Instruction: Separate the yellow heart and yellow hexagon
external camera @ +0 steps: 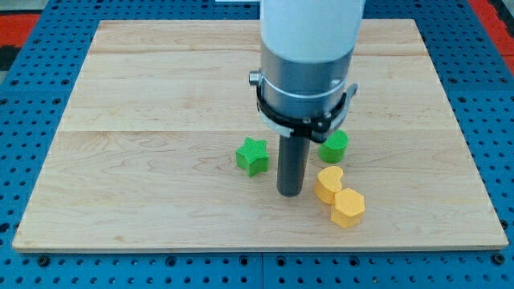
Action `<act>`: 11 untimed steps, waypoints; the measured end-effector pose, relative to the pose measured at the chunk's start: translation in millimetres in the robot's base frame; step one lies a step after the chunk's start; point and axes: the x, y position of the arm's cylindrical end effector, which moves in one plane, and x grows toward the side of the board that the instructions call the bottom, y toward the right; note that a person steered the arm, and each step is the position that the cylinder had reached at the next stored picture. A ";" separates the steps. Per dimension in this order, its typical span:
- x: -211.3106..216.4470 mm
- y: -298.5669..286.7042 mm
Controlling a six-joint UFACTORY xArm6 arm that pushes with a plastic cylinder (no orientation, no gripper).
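The yellow heart (328, 183) lies right of the board's middle, near the view's bottom. The yellow hexagon (348, 208) touches it on its lower right side. My tip (290, 193) stands on the board just left of the yellow heart, a small gap apart from it. The rod hangs from the large white and grey arm body (309, 56) that fills the upper middle of the view.
A green star (252, 156) lies left of my tip. A green round block (333, 147) lies above the yellow heart, partly behind the arm's collar. The wooden board (144, 120) sits on a blue perforated table (24, 112).
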 end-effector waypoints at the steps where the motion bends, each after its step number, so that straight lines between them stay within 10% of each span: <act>1: 10.5 -3.1; 11: -10.8 52.6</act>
